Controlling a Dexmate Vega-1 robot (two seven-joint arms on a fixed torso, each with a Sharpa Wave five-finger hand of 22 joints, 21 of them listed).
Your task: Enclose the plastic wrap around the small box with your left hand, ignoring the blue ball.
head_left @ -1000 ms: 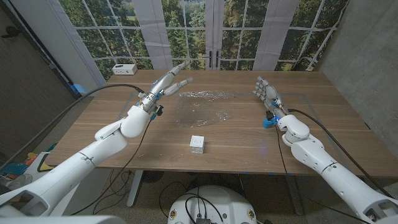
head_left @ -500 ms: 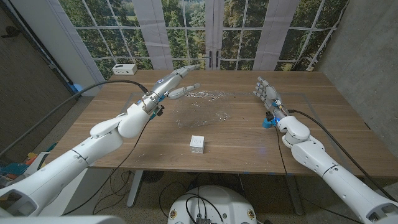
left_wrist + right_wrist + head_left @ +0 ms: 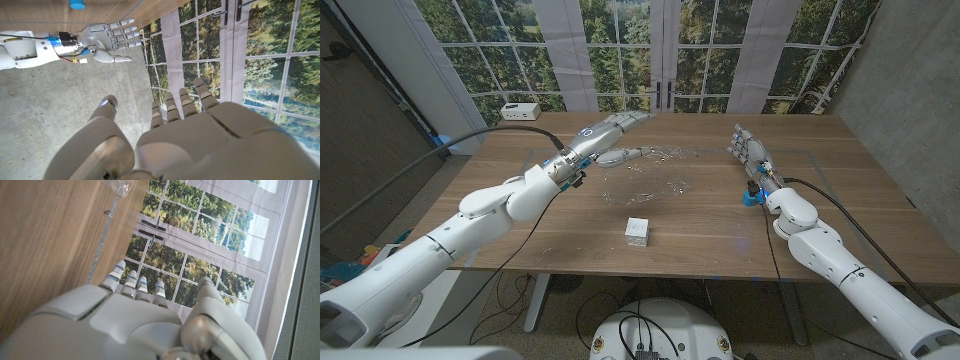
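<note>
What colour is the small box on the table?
White; the small box shows best in the head view.

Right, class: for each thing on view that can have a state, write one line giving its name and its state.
left hand: open, fingers extended over the far part of the plastic wrap
right hand: open, empty
plastic wrap: spread on the table, crinkled
small box: closed, unwrapped, beside the wrap

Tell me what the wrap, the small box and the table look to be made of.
Wrap: thin clear plastic film, glossy; it is crinkled, glints, and the table shows through it.
Small box: matte white, probably cardboard or plastic; too small to settle which.
Table: wood or wood-look laminate, satin finish; brown grain lines run along its top.
</note>
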